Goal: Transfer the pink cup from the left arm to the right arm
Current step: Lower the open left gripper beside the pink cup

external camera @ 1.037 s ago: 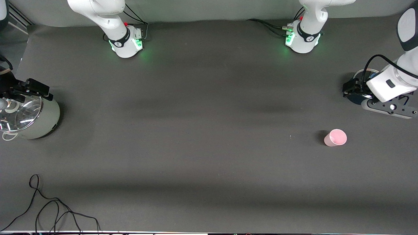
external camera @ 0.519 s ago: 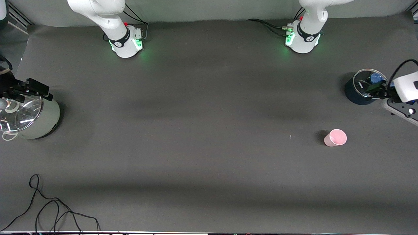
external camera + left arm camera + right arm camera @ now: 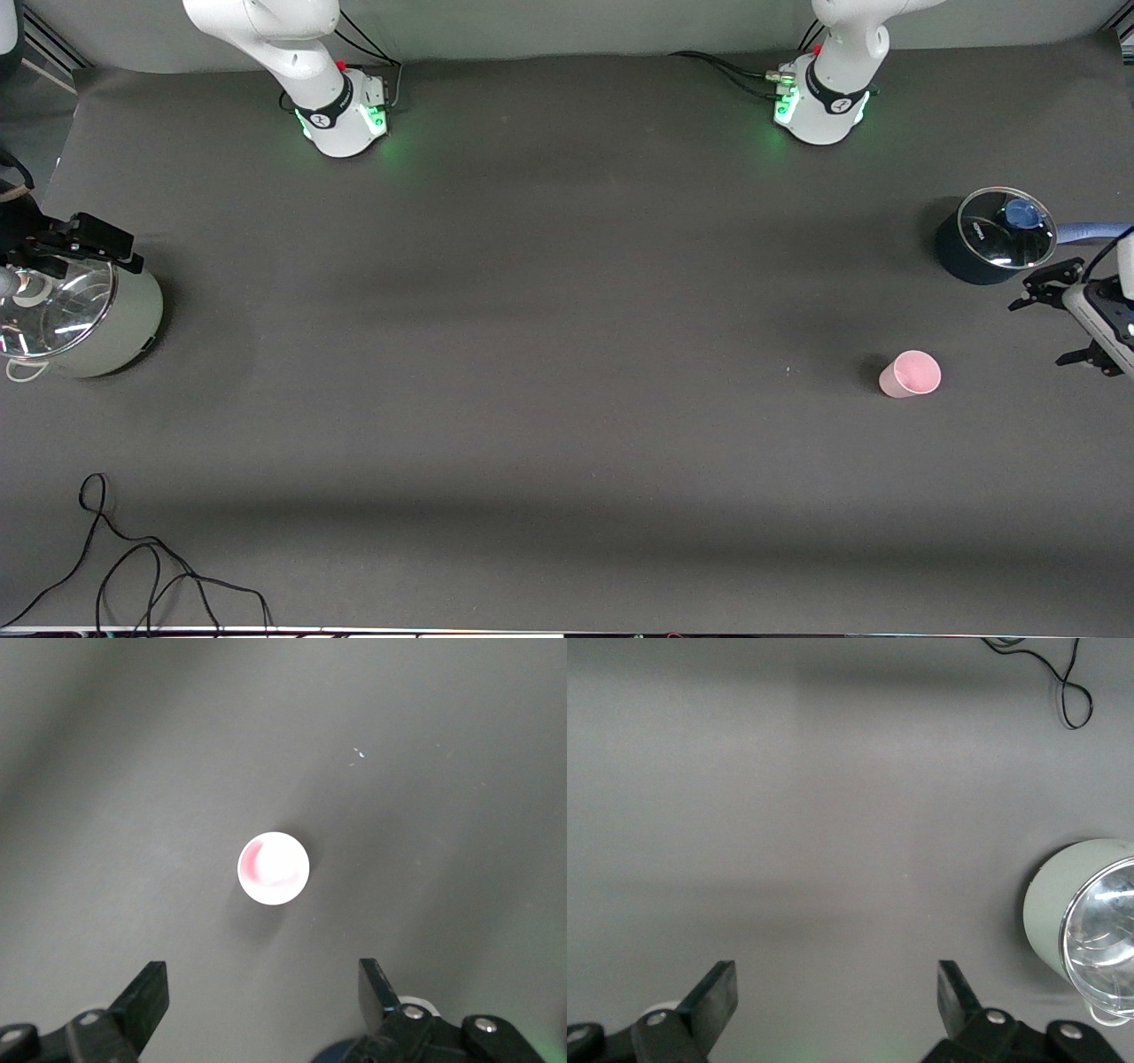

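Pink cup (image 3: 910, 374) stood upright and untouched on the dark bench (image 3: 549, 354), toward the left arm's end and about midway between the bench's front-camera edge and the edge where the arm bases were mounted. Its open rim faced up; in the left wrist view the pink cup (image 3: 273, 868) showed as a pale circle with a pink shadow inside, lying between the two dark fingertips (image 3: 146, 988) but well below them.

The left gripper (image 3: 1059, 323) hung in the air at the left arm's edge of the bench, over bare surface close to a dark blue pot (image 3: 974, 252) with a glass lid (image 3: 1005, 229), a blue knob and a blue handle. Its jaws stood wide apart and held nothing. The dark blue pot sat farther from the front camera than the pink cup, near that same edge.

The right gripper (image 3: 75, 244) waited at the right arm's edge of the bench, above a pale green pot (image 3: 115, 332) whose glass lid (image 3: 53, 310) caught the light. Its jaws also stood apart, as the right wrist view showed, with bare bench between the fingertips (image 3: 718, 992) and the pale green pot (image 3: 1050, 912) off to one side.

A loose black cable (image 3: 133, 567) lay coiled near the front-camera corner at the right arm's end.
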`<action>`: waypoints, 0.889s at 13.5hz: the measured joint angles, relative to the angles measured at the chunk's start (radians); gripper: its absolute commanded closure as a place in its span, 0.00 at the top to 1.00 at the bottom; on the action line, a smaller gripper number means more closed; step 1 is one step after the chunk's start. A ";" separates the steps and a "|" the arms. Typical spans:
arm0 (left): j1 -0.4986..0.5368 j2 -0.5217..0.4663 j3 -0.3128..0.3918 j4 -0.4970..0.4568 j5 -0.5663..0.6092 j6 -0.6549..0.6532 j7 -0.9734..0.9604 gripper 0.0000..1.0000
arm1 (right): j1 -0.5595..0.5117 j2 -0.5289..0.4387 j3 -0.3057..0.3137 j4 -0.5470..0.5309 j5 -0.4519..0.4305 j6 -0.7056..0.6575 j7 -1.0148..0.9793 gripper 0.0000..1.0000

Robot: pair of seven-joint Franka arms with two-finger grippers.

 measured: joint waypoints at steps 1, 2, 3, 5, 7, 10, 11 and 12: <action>0.031 0.030 0.001 0.000 -0.045 0.006 0.072 0.95 | 0.000 0.000 0.000 0.000 0.000 0.000 0.000 1.00; 0.059 0.059 0.001 0.000 -0.083 0.013 0.140 0.95 | 0.000 0.000 0.000 0.000 0.000 0.000 0.000 1.00; 0.083 0.087 0.001 0.000 -0.119 0.021 0.210 0.95 | 0.000 -0.001 0.000 0.000 0.000 0.000 0.000 1.00; 0.117 0.143 0.001 -0.002 -0.208 0.031 0.350 0.89 | 0.001 -0.002 0.000 0.001 0.000 0.000 0.000 1.00; 0.139 0.208 0.001 -0.004 -0.293 0.049 0.486 0.91 | 0.003 -0.004 0.000 0.001 0.000 0.000 0.000 1.00; 0.164 0.294 0.001 -0.004 -0.398 0.064 0.624 0.97 | 0.006 -0.008 0.002 0.001 0.000 0.000 0.000 1.00; 0.171 0.319 0.001 -0.004 -0.434 0.064 0.674 0.97 | 0.006 -0.008 0.003 0.001 0.000 -0.001 0.000 1.00; 0.176 0.343 0.001 -0.004 -0.463 0.064 0.716 0.97 | 0.006 -0.009 0.003 0.001 0.000 -0.001 0.000 1.00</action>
